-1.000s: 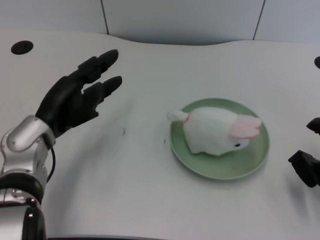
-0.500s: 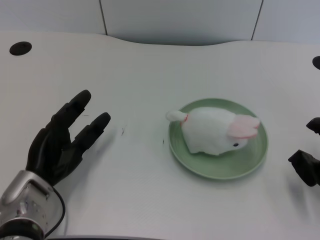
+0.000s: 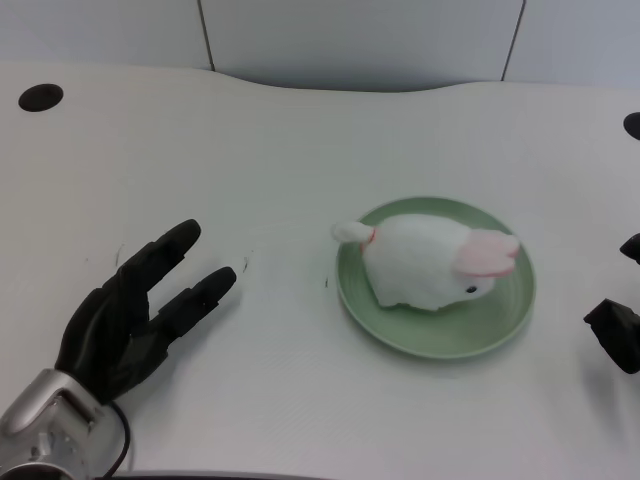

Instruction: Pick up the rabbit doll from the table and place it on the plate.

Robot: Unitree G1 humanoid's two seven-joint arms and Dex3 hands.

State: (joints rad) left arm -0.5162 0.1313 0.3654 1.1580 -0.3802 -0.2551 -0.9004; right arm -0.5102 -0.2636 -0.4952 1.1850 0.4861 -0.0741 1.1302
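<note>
A white rabbit doll [image 3: 425,260] with pink ears lies on the green plate [image 3: 400,335] right of the table's middle, its tail poking over the plate's left rim. My left hand [image 3: 135,315] is low at the front left, well apart from the plate, with fingers spread and nothing in it. The silver forearm is mostly cut off by the picture's lower edge.
My right hand [image 3: 615,330] waits at the right edge. Two dark round holes, one at the far left [image 3: 41,97] and one at the far right [image 3: 632,124], sit in the white table. A grey wall panel runs along the table's far edge.
My left hand has drawn back toward me and down, from the left middle of the table to the front left corner. The rabbit doll stays on the plate.
</note>
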